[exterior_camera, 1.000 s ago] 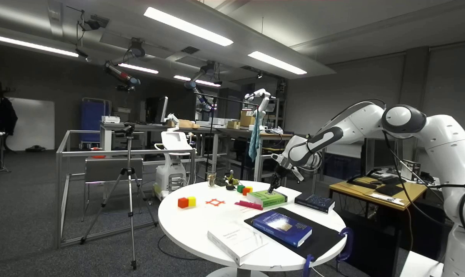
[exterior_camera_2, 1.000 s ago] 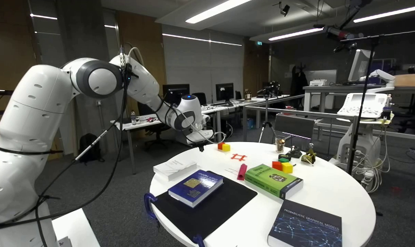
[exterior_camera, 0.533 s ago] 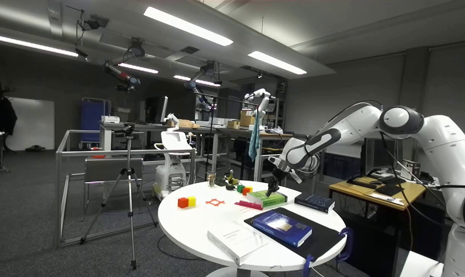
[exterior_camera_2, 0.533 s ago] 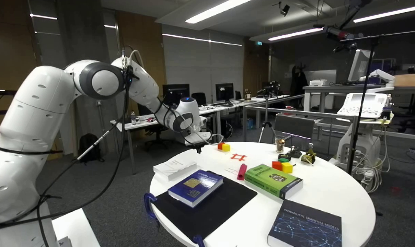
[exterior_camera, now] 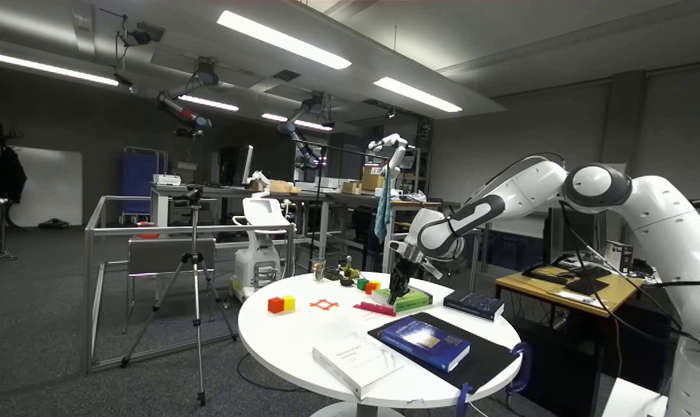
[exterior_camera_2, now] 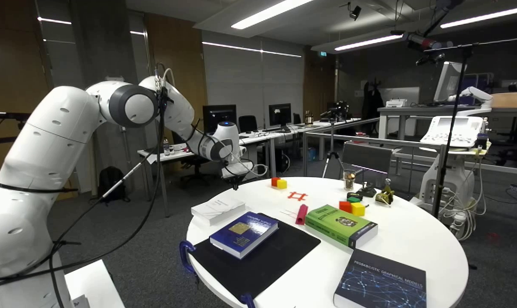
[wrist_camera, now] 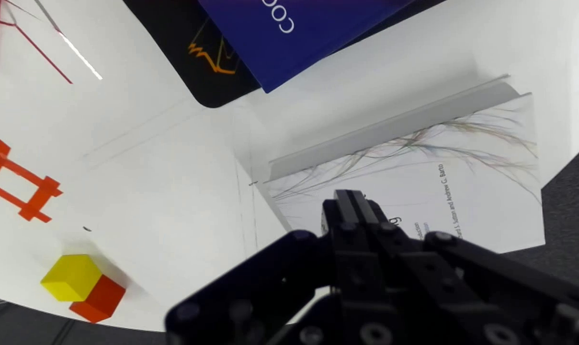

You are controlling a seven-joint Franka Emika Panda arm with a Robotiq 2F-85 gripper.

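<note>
Wrist view, claw [wrist_camera: 350, 193] pressed together; white book [wrist_camera: 423, 177], dark-lettered, finely streaked with colour

Gripper [exterior_camera_2: 235, 187] has shifted within the last second. In both exterior views the white book [exterior_camera_2: 217, 210] now lies nearer the jaws. In an exterior view the pink piece [exterior_camera: 374, 308] now shows just below them, where the green book [exterior_camera: 417, 299] showed earlier. The elbow [exterior_camera: 594, 182] behind them sits slightly lower.

Strip lights [exterior_camera: 283, 39] glow along the ceiling [exterior_camera: 529, 35]. Grey carpet [exterior_camera: 43, 324] lies beneath the round white surface [exterior_camera: 315, 330]. A wood-topped desk [exterior_camera: 526, 284] stands near a grey wall [exterior_camera: 535, 133].
</note>
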